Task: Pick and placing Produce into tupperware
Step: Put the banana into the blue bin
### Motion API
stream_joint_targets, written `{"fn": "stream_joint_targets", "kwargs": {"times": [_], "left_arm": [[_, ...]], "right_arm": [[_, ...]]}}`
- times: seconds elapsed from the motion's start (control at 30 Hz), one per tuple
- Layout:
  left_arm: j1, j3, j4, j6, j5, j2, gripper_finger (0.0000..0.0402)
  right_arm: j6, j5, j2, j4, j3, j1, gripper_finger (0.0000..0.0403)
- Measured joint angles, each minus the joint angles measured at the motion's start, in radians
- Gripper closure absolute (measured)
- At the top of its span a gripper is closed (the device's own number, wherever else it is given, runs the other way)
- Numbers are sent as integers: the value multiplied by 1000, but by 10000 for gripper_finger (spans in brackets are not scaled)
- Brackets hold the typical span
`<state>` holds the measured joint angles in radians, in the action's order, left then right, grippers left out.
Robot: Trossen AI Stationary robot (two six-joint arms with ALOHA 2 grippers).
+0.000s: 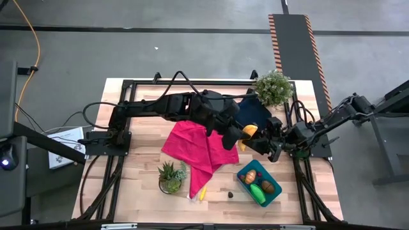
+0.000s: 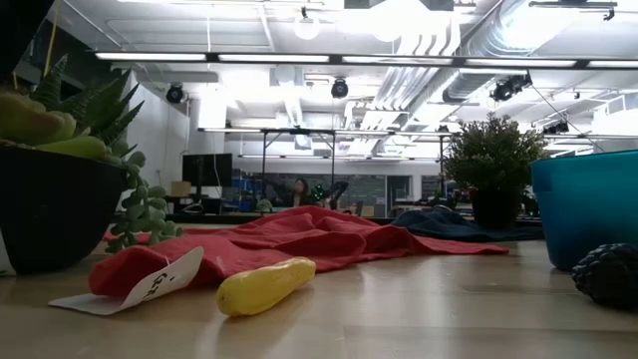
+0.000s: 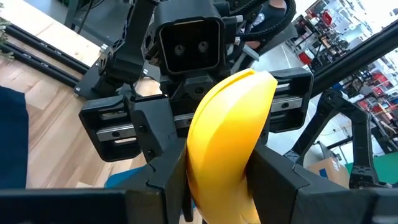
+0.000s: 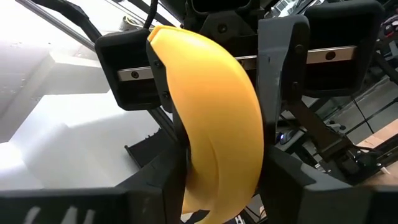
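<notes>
- While you look down from the high view, both arms meet over the middle of the table [image 1: 128, 191], above the edge of the red cloth [image 1: 192, 144] and just beside the navy cloth [image 1: 255, 114].
- Left pincer [image 1: 238, 135]: you see its fingers [image 3: 165, 180] clamped on the lower part of a yellow banana [image 1: 248, 136], one on each side, in the left wrist view. Partly closed, holding the fruit.
- Right pincer [image 1: 263, 142]: faces the left one, nose to nose. In the right wrist view its fingers [image 4: 283, 180] flank the same banana. They press on it.
- That banana hangs in the air between the two pincers, clear of the table, near the teal tupperware [image 1: 276, 197] but not over it.
- The tupperware sits at the table's near right corner. Inside it you count an orange piece [image 1: 250, 176], a green piece [image 1: 257, 192] and a brown piece [image 1: 267, 186].
- A yellow squash-like vegetable lies on the bare wood at the tip of the red cloth, beside a white tag [image 2: 150, 284] in the low view.
- A small dark object [image 1: 230, 192] rests between that vegetable and the tupperware.
- A succulent in a pot [image 1: 170, 177] stands near the front left of the cloth; a leafy plant [image 1: 273, 88] stands at the far right.
</notes>
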<state>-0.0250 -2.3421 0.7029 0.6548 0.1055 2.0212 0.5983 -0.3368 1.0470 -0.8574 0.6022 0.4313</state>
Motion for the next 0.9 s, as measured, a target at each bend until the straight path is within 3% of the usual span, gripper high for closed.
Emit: {"fn": "stream_joint_targets", "kwargs": {"times": [0.17, 0.57, 0.9], "left_arm": [[-1, 0, -5, -3, 0, 0, 247], [-9, 1, 4, -37, -11, -12, 127], [-41, 0, 130, -107, -42, -141, 139]], "right_arm": [[-6, 0, 0, 0, 0, 0, 255], [-21, 0, 0, 6, 1, 0, 256], [-13, -14, -10, 69, 2, 0, 256]]}}
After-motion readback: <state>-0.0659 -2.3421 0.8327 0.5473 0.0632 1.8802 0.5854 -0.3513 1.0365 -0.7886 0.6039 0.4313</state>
